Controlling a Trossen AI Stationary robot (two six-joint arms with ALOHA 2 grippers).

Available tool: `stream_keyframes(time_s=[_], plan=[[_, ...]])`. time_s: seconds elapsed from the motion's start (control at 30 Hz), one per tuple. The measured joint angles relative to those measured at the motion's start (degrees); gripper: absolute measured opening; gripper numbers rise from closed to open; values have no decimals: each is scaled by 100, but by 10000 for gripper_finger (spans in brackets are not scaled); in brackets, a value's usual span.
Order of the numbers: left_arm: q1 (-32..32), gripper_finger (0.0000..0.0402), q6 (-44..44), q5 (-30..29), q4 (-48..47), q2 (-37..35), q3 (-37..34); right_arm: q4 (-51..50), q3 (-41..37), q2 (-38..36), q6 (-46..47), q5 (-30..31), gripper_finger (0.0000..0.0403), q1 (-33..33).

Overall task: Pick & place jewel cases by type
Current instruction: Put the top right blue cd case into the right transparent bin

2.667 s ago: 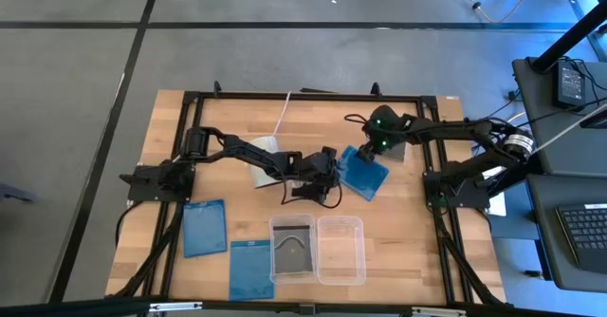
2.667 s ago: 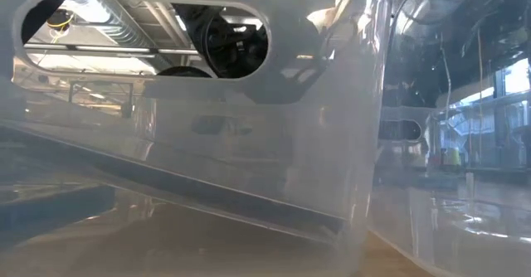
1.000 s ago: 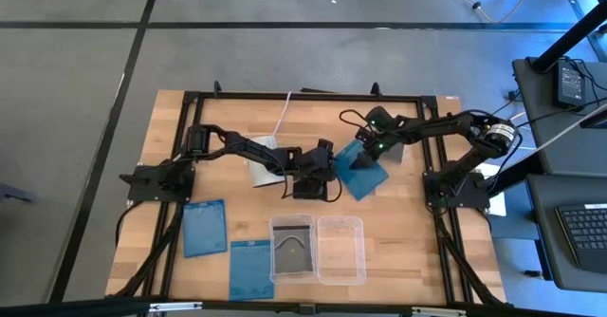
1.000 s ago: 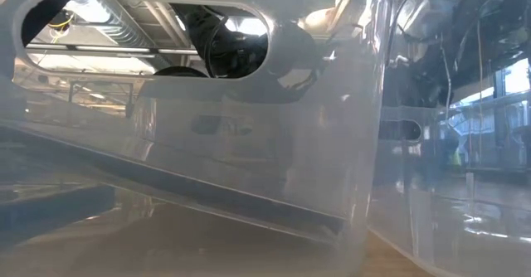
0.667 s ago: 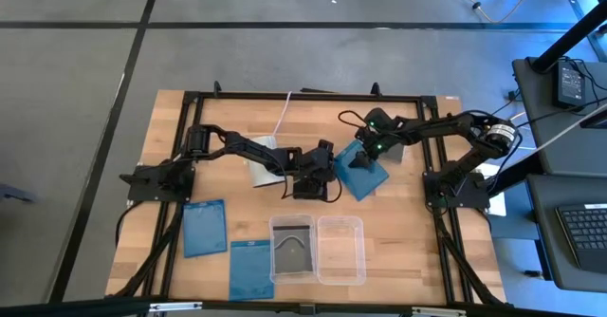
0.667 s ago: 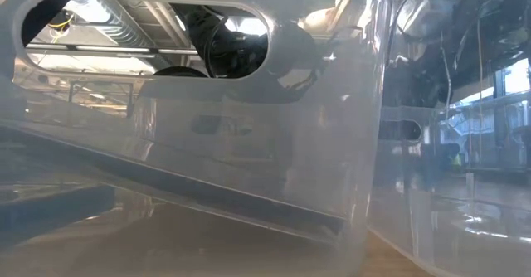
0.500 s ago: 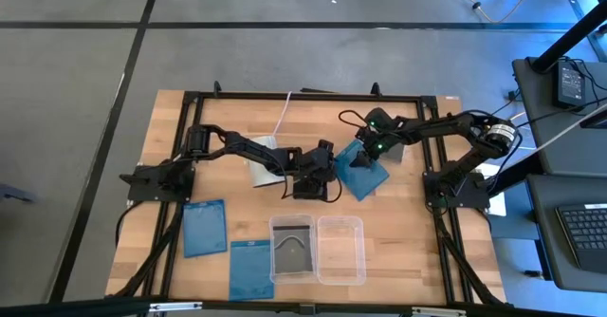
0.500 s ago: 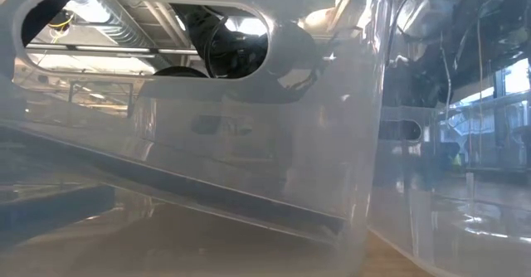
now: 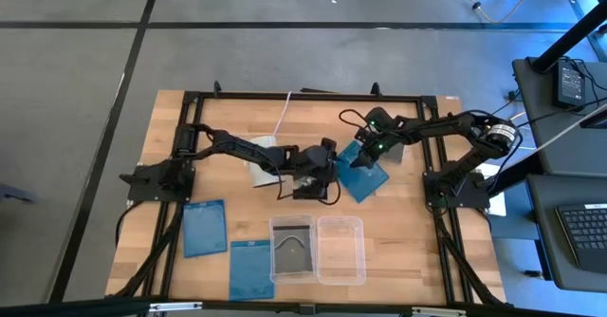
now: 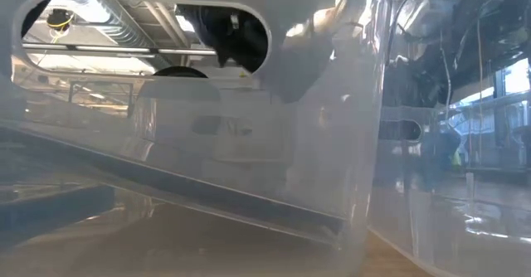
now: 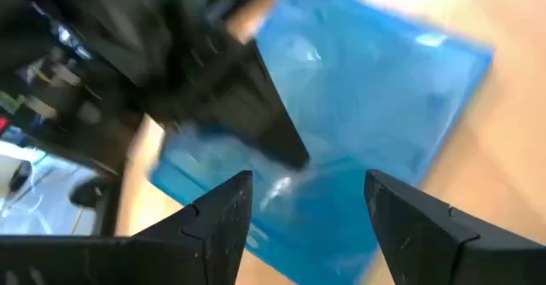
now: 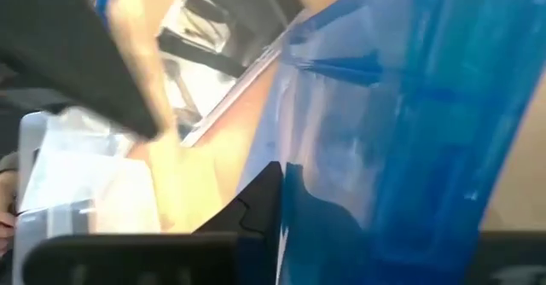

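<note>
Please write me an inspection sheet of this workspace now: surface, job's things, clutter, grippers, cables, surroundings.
Surface: wooden table inside a black frame.
Job's things: blue jewel case at table centre-right; two blue cases at the front left; a grey case lies in the left tray; the right tray holds nothing visible.
Clutter: white sheet-like item under the left arm, partly hidden.
Grippers: left gripper open, facing the central blue case; right gripper at that case's edge, closing on it.
Cables: white cord at the table's back.
Surroundings: grey floor; desk with keyboard on the right.
</note>
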Motion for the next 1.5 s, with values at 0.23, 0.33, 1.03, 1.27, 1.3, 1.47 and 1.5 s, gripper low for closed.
stream_keyframes(time_s=[0.23, 0.33, 1.03, 1.27, 1.3, 1.47, 1.5], plan=[[-24, 222, -555, 72, -23, -486, 0, 177, -11, -46, -26, -522, 45, 2], [-24, 222, -710, 63, -165, -681, 0, 176, -11, -138, -24, -552, 29, 2], [-28, 222, -2226, 93, -2541, -3245, 0, 1648, -13, -2221, 311, -1610, 14, 502], [-28, 222, -2557, 43, -3219, -3502, 0, 3436, -11, -2667, -527, -2255, 13, 1795], [-26, 222, -2613, 43, -3287, -3502, 0, 3589, -11, -2665, -782, -2294, 14, 2014], [-11, 222, -2841, 43, -3569, -3458, 0, 3787, -9, -2407, -2180, -2295, 18, 2985], [-11, 222, -2868, 43, -3639, -3452, 0, 3857, -9, -2304, -2362, -2295, 18, 3127]])
